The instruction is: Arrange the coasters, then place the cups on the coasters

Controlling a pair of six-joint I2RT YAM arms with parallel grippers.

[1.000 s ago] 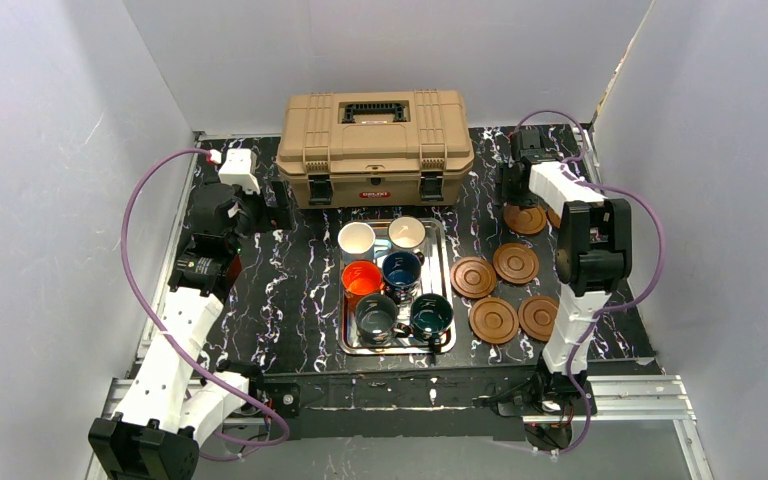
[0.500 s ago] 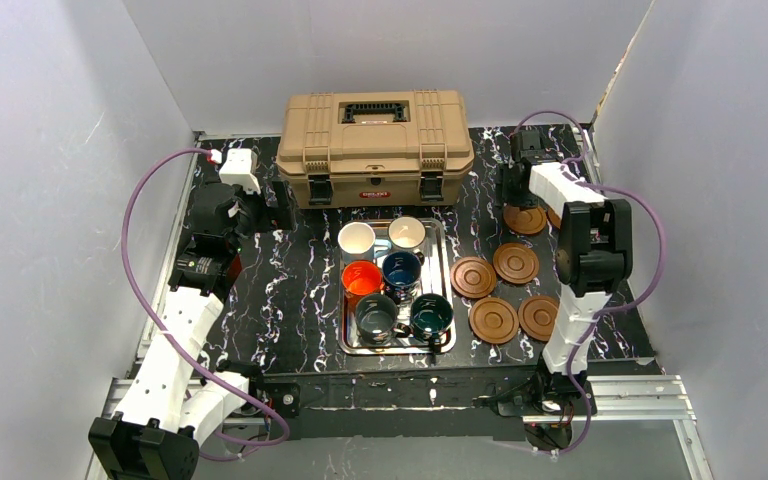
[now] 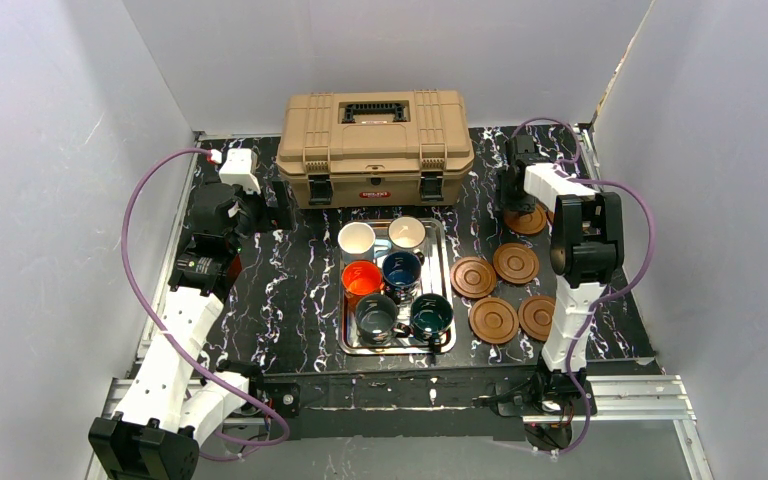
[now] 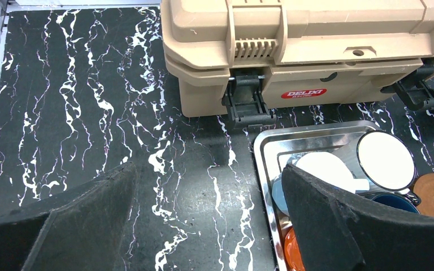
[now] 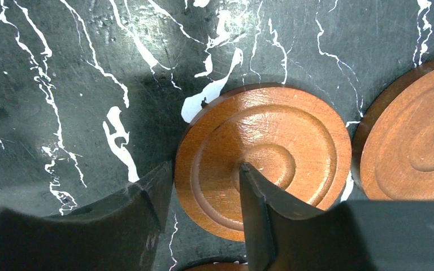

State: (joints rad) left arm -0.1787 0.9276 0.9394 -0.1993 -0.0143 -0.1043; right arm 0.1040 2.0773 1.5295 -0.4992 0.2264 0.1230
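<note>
Right gripper jaws apart astride coaster rim: one finger outside, other over centre, likely to pinch edge; second coaster just right

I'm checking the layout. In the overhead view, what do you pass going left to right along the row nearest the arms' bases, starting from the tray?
tray → grey-green cup → teal cup → first coaster → second coaster
</note>
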